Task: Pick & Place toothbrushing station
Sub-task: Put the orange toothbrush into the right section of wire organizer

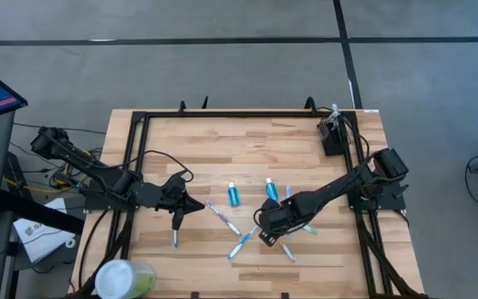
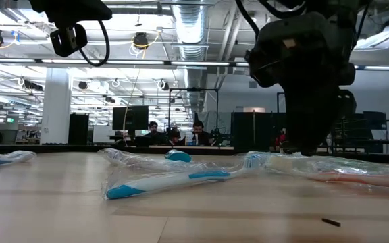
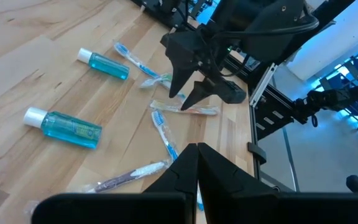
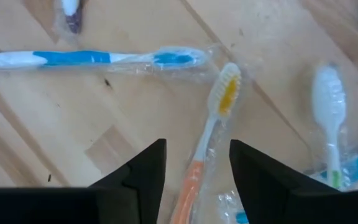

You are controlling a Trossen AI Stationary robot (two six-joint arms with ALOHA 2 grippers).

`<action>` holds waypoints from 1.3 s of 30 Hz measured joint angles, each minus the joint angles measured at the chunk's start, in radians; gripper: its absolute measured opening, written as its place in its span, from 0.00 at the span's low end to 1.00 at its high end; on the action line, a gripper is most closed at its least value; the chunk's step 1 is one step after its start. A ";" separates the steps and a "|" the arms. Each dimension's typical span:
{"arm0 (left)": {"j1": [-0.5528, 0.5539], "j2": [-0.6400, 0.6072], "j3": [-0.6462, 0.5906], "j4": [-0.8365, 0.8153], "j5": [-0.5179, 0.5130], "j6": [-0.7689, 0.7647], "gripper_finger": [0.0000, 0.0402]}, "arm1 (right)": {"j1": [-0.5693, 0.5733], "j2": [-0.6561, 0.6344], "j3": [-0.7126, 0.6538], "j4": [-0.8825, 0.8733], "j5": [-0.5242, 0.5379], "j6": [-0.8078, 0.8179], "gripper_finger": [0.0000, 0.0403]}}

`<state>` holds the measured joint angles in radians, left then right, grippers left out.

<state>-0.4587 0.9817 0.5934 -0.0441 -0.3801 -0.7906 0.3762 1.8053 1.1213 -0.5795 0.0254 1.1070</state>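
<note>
High view: toothbrushing station (image 1: 332, 137), small black holder, sits at table's (image 1: 222, 141) far right corner, ~1 o'clock from the right gripper (image 1: 270, 234). Left gripper (image 1: 176, 223) w/ fingers pressed together, at 9 o'clock of the blue bottles (image 1: 233, 195).

Low view: wrapped blue-white toothbrush (image 2: 174, 181) lies up front.

Left wrist view: right gripper (image 3: 188, 93) spread over orange toothbrush (image 3: 185, 109).

Right wrist view: right fingers (image 4: 143, 171) apart, orange toothbrush (image 4: 207, 143) btwn them, not pinched.

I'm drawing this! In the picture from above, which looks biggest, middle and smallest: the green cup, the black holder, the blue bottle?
1. Green cup, biggest.
2. Black holder.
3. Blue bottle, smallest.
</note>
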 joint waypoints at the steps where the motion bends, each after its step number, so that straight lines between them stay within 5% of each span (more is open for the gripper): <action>1: 0.000 0.000 0.000 0.000 0.000 0.000 0.00 | 0.005 0.000 0.003 -0.007 0.002 0.004 0.43; 11: 0.002 0.000 0.000 0.000 0.002 0.001 0.00 | 0.026 0.000 0.069 -0.136 0.081 0.054 0.52; 27: 0.008 0.000 0.000 0.000 -0.002 0.000 0.00 | 0.035 0.012 0.072 -0.141 0.080 0.098 0.48; 39: 0.008 0.000 0.000 0.025 0.001 0.000 0.00 | 0.040 0.129 0.252 -0.235 0.108 0.019 0.50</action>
<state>-0.4511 0.9820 0.5930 -0.0192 -0.3789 -0.7906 0.4157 1.9343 1.3735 -0.8143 0.1339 1.1260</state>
